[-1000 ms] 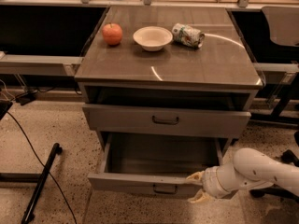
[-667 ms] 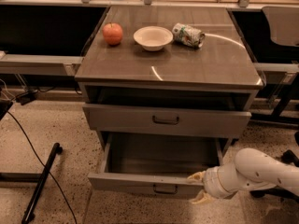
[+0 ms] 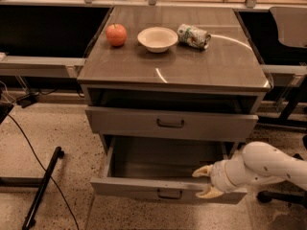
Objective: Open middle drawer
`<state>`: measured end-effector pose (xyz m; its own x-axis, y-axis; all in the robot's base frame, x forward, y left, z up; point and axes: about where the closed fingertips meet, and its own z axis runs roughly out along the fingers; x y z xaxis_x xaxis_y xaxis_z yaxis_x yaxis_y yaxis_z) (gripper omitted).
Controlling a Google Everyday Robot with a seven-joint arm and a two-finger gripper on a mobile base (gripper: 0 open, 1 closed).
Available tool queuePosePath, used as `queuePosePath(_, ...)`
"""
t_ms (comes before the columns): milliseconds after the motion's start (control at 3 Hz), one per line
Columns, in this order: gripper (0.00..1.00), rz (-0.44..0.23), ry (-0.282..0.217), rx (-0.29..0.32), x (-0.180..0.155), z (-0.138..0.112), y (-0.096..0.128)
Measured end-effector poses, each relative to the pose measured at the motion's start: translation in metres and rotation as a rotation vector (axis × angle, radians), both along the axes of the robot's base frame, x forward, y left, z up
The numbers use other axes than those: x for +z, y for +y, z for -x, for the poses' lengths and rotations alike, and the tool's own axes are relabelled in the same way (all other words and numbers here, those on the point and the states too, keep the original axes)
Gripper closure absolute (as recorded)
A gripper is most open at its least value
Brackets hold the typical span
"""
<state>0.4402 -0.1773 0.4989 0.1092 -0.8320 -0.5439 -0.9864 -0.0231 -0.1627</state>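
The middle drawer [image 3: 125, 121] sits just under the bench [image 3: 206, 68] top at the centre of the view, its grey front standing slightly proud. At 5 o'clock from it the claw [image 3: 205, 181] is spread across the front rim of the bottom drawer [image 3: 139, 188], which is pulled far out. At 12 o'clock an apple [image 3: 116, 34], a bowl [image 3: 157, 38] and a can [image 3: 194, 36] rest on the bench.

middle drawer [image 3: 144, 189]: grey front, dark handle
gripper [image 3: 206, 181]: cream-tan, at the middle drawer's front, right end
arm [image 3: 268, 164]: white
apple [image 3: 116, 34]: red-orange
bowl [image 3: 157, 38]: white
can [image 3: 194, 36]: green and white print
tabletop [image 3: 192, 66]: grey-brown
floor [image 3: 62, 128]: speckled beige
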Motion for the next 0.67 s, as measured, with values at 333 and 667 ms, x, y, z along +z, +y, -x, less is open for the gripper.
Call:
queuePosePath(333, 0.43, 0.008, -0.01, -0.021, 0.002, -0.021, -0.007)
queuePosePath(667, 0.49, 0.016, -0.039, -0.056, 0.002, -0.05, -0.012)
